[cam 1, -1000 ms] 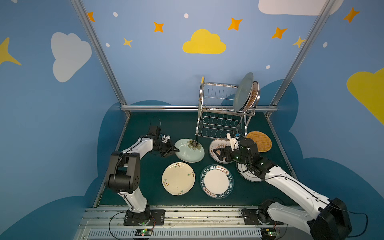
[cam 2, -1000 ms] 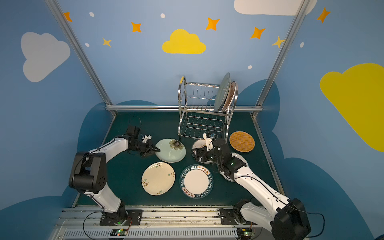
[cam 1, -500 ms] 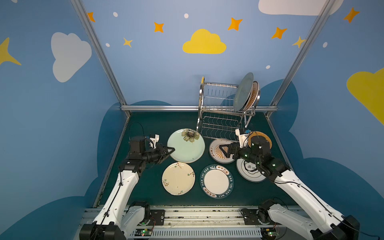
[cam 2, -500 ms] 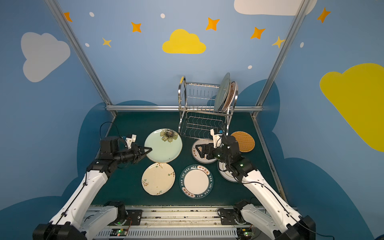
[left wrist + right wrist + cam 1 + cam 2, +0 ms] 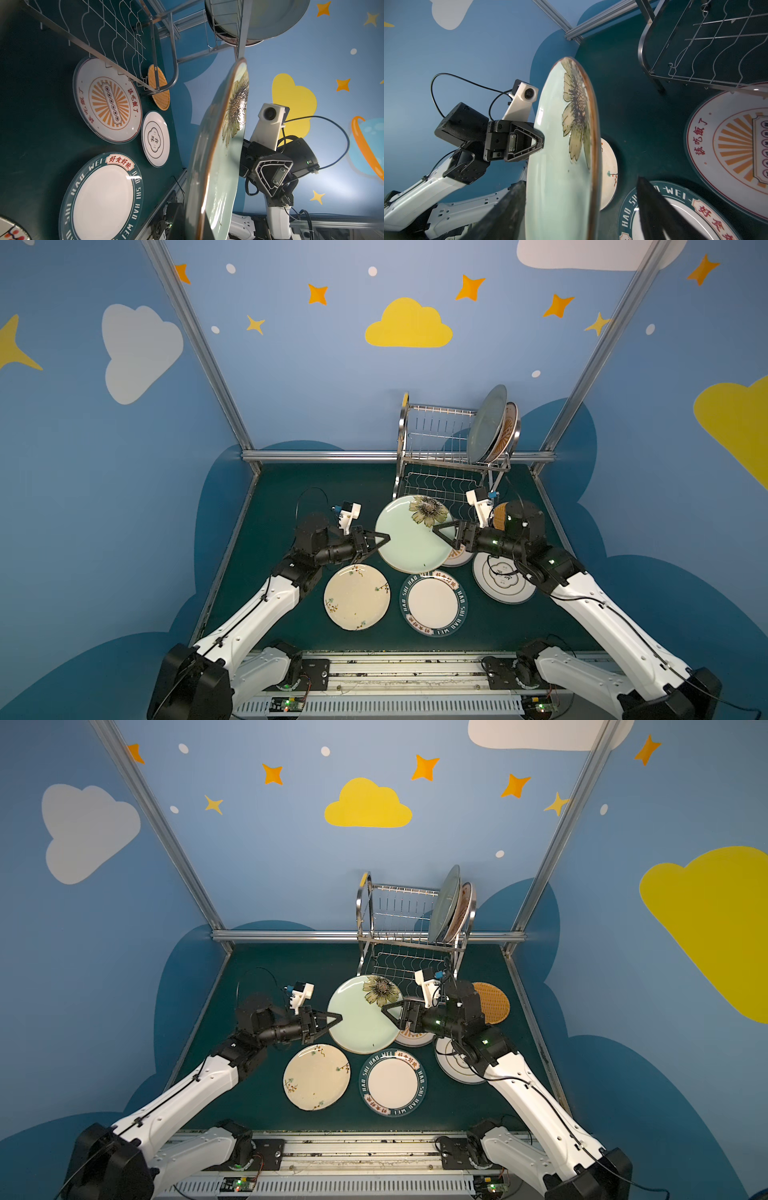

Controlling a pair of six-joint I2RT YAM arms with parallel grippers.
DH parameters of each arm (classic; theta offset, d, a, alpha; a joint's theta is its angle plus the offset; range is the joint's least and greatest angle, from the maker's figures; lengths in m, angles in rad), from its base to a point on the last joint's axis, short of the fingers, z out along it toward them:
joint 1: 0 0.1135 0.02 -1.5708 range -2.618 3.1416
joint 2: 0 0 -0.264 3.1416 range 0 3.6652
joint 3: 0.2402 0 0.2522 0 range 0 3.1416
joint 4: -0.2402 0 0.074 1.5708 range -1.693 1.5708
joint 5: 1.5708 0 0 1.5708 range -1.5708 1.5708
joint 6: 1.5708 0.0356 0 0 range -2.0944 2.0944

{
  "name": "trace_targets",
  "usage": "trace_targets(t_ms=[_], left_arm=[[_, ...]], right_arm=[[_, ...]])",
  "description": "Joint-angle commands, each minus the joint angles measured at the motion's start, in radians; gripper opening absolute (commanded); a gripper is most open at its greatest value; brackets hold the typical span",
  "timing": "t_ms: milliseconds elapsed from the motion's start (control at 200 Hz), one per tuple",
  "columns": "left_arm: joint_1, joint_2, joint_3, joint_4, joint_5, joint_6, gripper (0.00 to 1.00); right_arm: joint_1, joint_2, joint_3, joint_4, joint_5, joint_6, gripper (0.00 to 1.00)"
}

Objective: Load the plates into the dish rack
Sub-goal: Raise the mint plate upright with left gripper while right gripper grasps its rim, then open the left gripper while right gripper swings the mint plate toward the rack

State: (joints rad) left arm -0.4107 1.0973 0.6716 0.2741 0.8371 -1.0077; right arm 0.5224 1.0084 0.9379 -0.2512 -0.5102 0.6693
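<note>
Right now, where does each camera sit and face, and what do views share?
Top view: high over the near edge, looking down at the dish rack; left gripper and right gripper show.
Top view: beside it, same dish rack.
Left wrist: on left arm, faces right gripper past the flower plate.
Right wrist: mirrored, faces left gripper; own fingers show.
All share that plate.

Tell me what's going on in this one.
The left gripper is shut on the rim of the pale green flower plate, holding it raised above the table in front of the dish rack. The right gripper is at the opposite rim, jaws open around the edge, not yet gripping; it looks like a handover. Two plates stand in the rack's upper tier. Five others lie flat on the table.
</note>
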Motion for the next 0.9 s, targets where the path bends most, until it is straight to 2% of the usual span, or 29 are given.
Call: trace_targets(t_ms=[0,160,245,315,400,481,506,526,616,666,756,896], left_arm=[[-0.018,0.000,0.071,0.153,-0.017,0.013,0.04],[-0.031,0.036,0.066,0.217,-0.009,0.004,0.04],[-0.037,0.048,0.068,0.228,-0.011,0.006,0.04],[-0.042,0.056,0.070,0.239,-0.008,0.008,0.04],[-0.044,0.066,0.073,0.231,-0.012,0.022,0.04],[-0.043,0.079,0.079,0.212,-0.024,0.046,0.05],[-0.044,0.084,0.082,0.199,-0.030,0.056,0.11],[-0.044,0.090,0.087,0.184,-0.036,0.068,0.20],[-0.043,0.101,0.109,0.095,-0.076,0.110,0.76],[-0.037,0.088,0.116,0.048,-0.100,0.125,0.98],[-0.005,0.015,0.121,-0.106,-0.192,0.142,1.00],[0.093,-0.161,0.140,-0.346,-0.287,0.164,1.00]], right_arm=[[0.011,-0.015,0.016,0.033,-0.043,0.071,0.71],[0.016,-0.048,-0.005,0.023,0.015,0.136,0.57],[0.016,-0.053,-0.008,0.015,0.037,0.156,0.44],[0.018,-0.056,-0.014,0.023,0.056,0.174,0.39],[0.021,-0.059,-0.024,0.046,0.082,0.203,0.23],[0.039,-0.057,-0.025,0.089,0.104,0.221,0.04],[0.050,-0.059,-0.023,0.095,0.121,0.225,0.00],[0.058,-0.059,-0.020,0.100,0.138,0.225,0.00],[0.090,-0.066,0.014,0.069,0.243,0.209,0.00],[0.107,-0.077,0.041,0.036,0.318,0.191,0.00],[0.121,-0.096,0.112,-0.047,0.453,0.144,0.00],[0.146,-0.066,0.264,-0.142,0.585,0.053,0.00]])
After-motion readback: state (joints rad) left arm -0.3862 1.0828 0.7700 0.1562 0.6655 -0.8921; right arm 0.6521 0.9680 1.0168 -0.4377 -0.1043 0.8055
